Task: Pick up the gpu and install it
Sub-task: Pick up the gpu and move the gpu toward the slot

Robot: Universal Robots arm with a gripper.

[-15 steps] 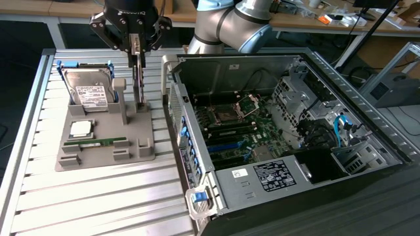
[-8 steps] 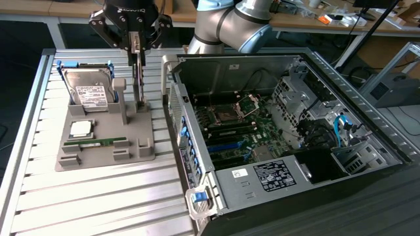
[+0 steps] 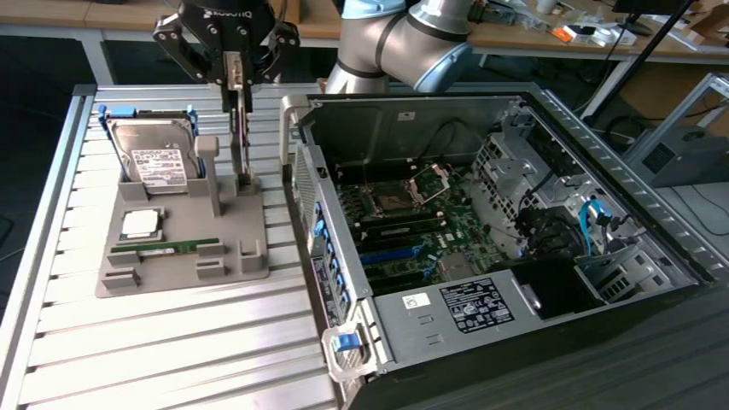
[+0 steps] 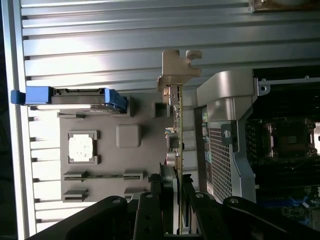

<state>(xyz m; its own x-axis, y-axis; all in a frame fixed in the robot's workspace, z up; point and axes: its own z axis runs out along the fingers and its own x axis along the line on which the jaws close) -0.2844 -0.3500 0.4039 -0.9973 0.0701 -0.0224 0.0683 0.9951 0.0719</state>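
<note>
gpu (image 3: 242, 149) (image 4: 178, 125): one, a thin green circuit-board card with a silvery end bracket. It stands upright on edge in a slot at the far right corner of the grey moulded fixture tray (image 3: 183, 278) (image 4: 129, 136), just beside the case wall (seen edge-on in the wrist view).

Black multi-link gripper (image 3: 235, 94) (image 4: 177, 200): one, directly above the gpu, its fingers (image 4: 150, 212) about half closed and pressed to both faces of the card's upper edge. The card is seated in its slot, not lifted.

Tray contents, besides the card:
- one silver labelled hard drive in a blue carrier (image 3: 154, 158) (image 4: 75, 96), upright at the far left;
- one square silvery processor chip (image 3: 140, 224) (image 4: 81, 148), lying flat;
- one narrow green memory stick (image 3: 169, 246) (image 4: 100, 176), standing on its long edge nearer the camera.

Open grey metal computer case (image 3: 456, 111) (image 4: 220, 95): one, lying on its side on the exterior view's right, holding one green motherboard (image 3: 411, 222).

Both tray and case rest on one ribbed aluminium table (image 3: 171, 342) (image 4: 125, 45).
</note>
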